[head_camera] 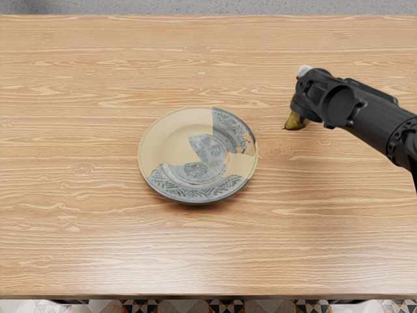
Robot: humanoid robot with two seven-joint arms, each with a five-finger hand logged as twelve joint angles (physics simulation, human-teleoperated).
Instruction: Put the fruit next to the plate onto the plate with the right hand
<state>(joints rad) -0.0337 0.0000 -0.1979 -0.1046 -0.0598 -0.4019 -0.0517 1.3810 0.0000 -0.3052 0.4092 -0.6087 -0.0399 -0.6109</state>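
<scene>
Surface [98, 248]: pale wood with long wavy grain from left edge to right edge; smooth, satin more than glossy.
Plate [151, 140]: looks like glazed ceramic; plain cream areas beside blue-grey patterned patches, with a soft sheen in the well.
Robot hand [313, 94]: black hard casing, like moulded plastic; matt, with faint highlights on the rounded edges.
Arm [378, 120]: the same dark shell, smooth, greyish on the round joint cover.
Fruit [294, 122]: only a sliver shows; dull olive-yellow skin, texture too small to tell.
Floor [195, 305]: patterned tiles, flat finish.
</scene>
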